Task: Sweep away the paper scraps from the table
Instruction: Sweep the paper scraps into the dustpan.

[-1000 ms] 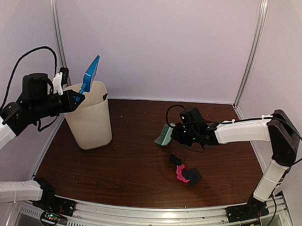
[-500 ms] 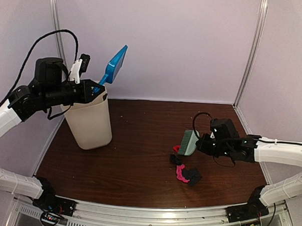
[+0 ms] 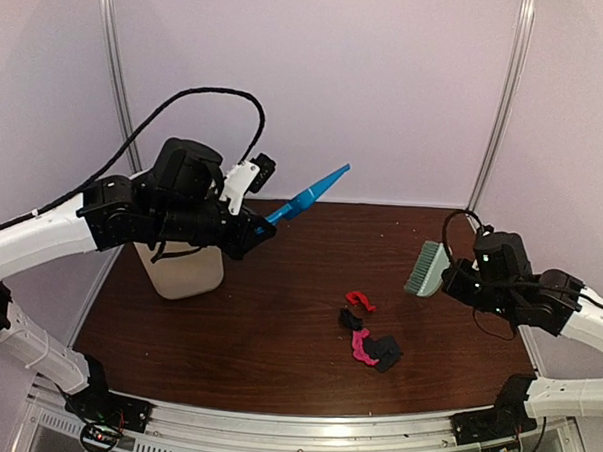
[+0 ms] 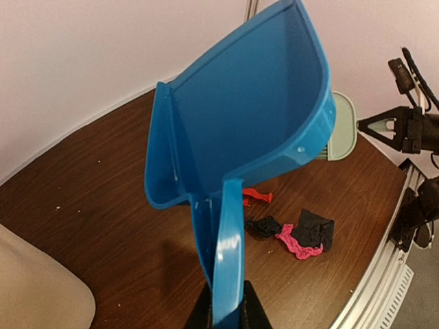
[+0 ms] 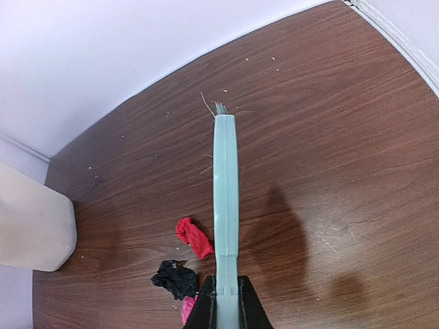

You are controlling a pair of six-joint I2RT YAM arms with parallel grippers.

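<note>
Right hand is clamped on the handle of the pale green brush at the right middle of the top view, with the brush head held off the worktop. Down and to the left of it in the frame lie the paper scraps, a small cluster of red, black and pink bits near the worktop's centre. The cluster's long axis runs from upper left to lower right. In the right wrist view the brush runs straight up the frame, and the scraps sit just left of its shaft. At upper centre-left, just right of the cream bin, the left hand is closed on the handle of the blue dustpan. The pan points up and right in the air, well apart from the scraps. The brush hand looks the nearer, so the sweep probably runs leftward.
</note>
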